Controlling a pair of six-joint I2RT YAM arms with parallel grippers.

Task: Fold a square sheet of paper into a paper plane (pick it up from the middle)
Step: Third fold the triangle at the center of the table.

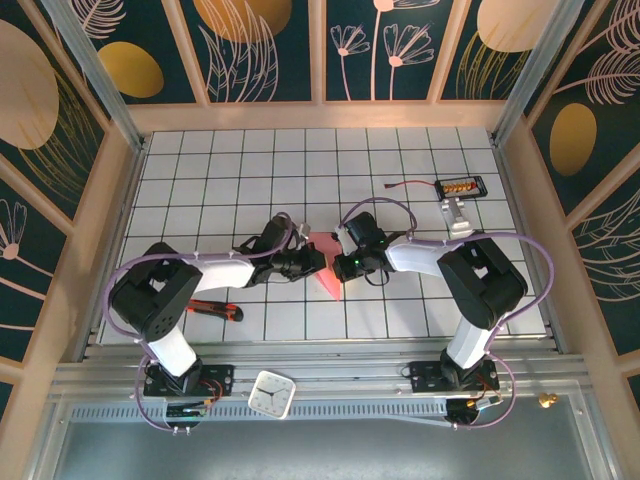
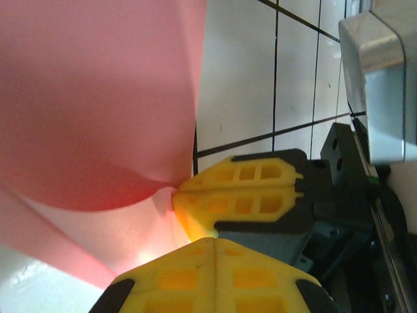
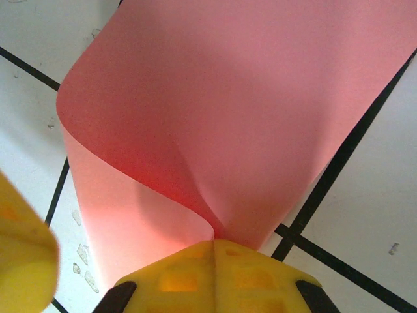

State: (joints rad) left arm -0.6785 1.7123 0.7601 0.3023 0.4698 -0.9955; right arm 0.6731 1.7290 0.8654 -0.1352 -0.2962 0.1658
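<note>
The square sheet of paper (image 1: 328, 262) is salmon pink and curled over on itself at the middle of the tiled table, between the two grippers. My right gripper (image 3: 214, 241) is shut on a pinched bend of the sheet (image 3: 228, 111), which bows up and away from the jaws. My left gripper (image 2: 215, 240) is shut, its tip a little apart from the side of the right gripper (image 2: 177, 199), with the paper (image 2: 98, 98) just beyond and nothing seen between its jaws. From above, the left gripper (image 1: 312, 262) and right gripper (image 1: 342, 262) are nearly tip to tip.
A red-handled black tool (image 1: 215, 310) lies near the left arm's base. A small white clock (image 1: 271, 393) sits on the front rail. At the back right are a black device (image 1: 462, 187), a white holder (image 1: 458, 215) and a red cable (image 1: 405, 185). Wooden walls surround the table.
</note>
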